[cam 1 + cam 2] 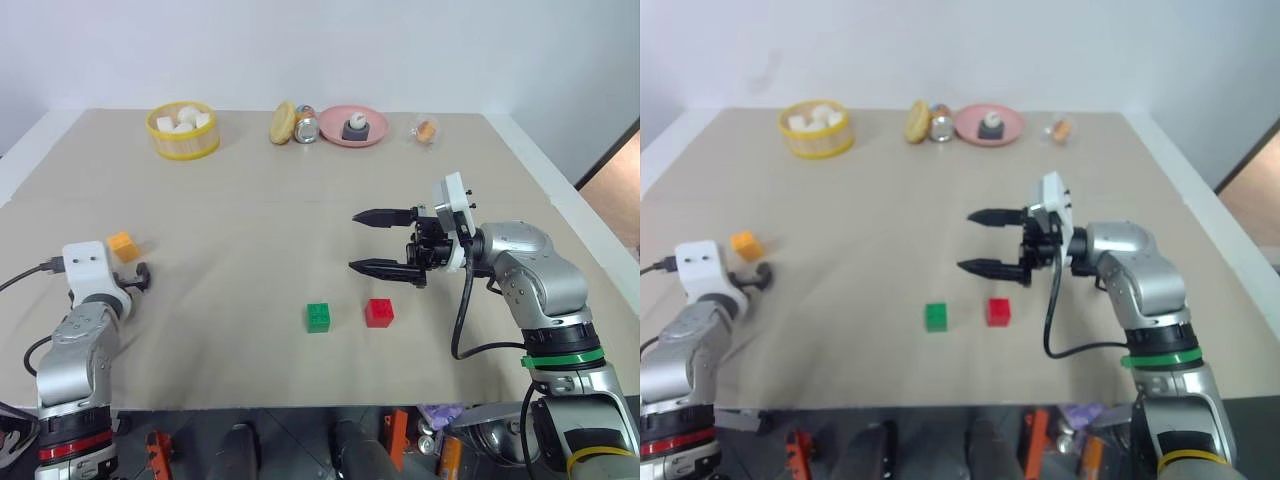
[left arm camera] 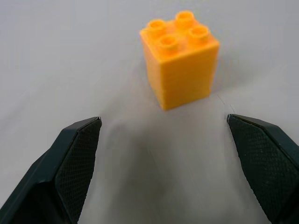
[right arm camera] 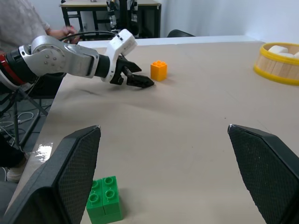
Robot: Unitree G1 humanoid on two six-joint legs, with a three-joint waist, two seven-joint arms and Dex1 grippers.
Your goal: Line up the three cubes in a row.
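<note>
Green cube [image 1: 936, 317] beside red cube [image 1: 999, 313]; orange cube [image 1: 746, 244] far left; right gripper [image 1: 978, 241] open.

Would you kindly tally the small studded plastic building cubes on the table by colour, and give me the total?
Red studded plastic cube: 1
Green studded plastic cube: 1
Orange-yellow studded plastic cube: 1
Total: 3
</note>
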